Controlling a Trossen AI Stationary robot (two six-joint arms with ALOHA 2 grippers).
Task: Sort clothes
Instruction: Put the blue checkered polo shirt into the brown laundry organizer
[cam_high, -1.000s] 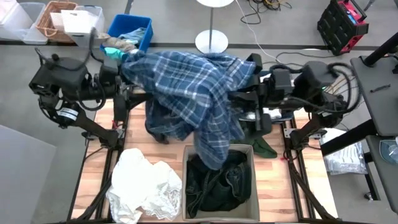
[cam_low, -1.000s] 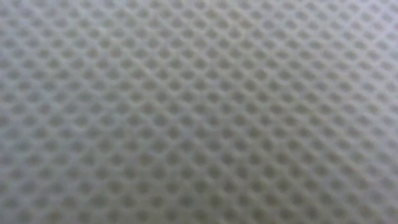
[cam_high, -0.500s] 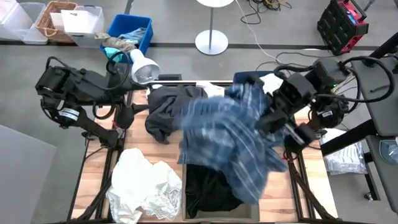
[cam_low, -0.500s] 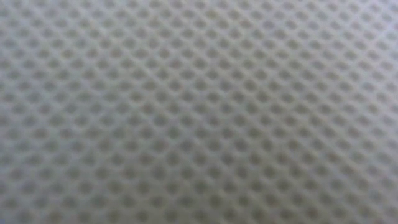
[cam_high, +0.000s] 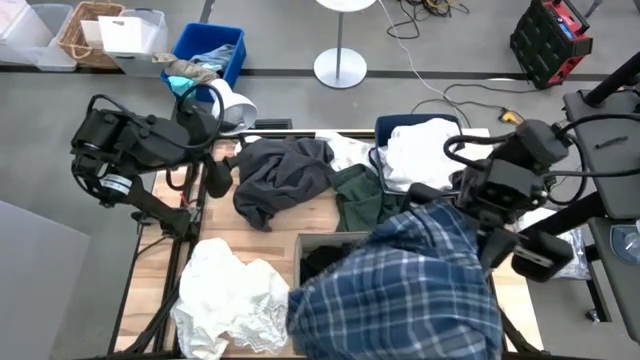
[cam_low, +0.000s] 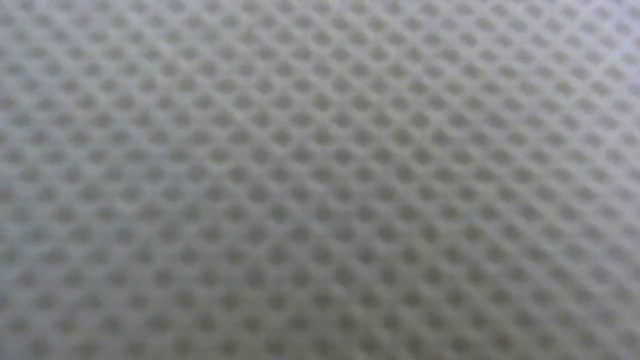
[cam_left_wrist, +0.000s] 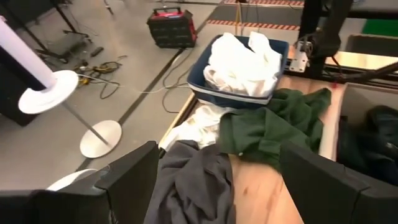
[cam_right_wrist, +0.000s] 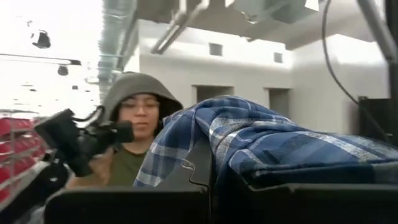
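Right gripper (cam_right_wrist: 208, 180) is clenched on the plaid shirt (cam_high: 400, 290), which drapes over the bin (cam_high: 310, 243) with dark clothes. Left gripper (cam_left_wrist: 211, 171), fingers spread and empty, hovers by the grey garment (cam_high: 280, 175) behind that bin.

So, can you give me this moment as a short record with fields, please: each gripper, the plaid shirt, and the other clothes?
left gripper: open, empty, over the grey garment
right gripper: shut on the plaid shirt
plaid shirt: draped over the bin of dark clothes
green garment: on the table
white clothes: one pile on the table, more in the blue tub
low view: covered by fabric
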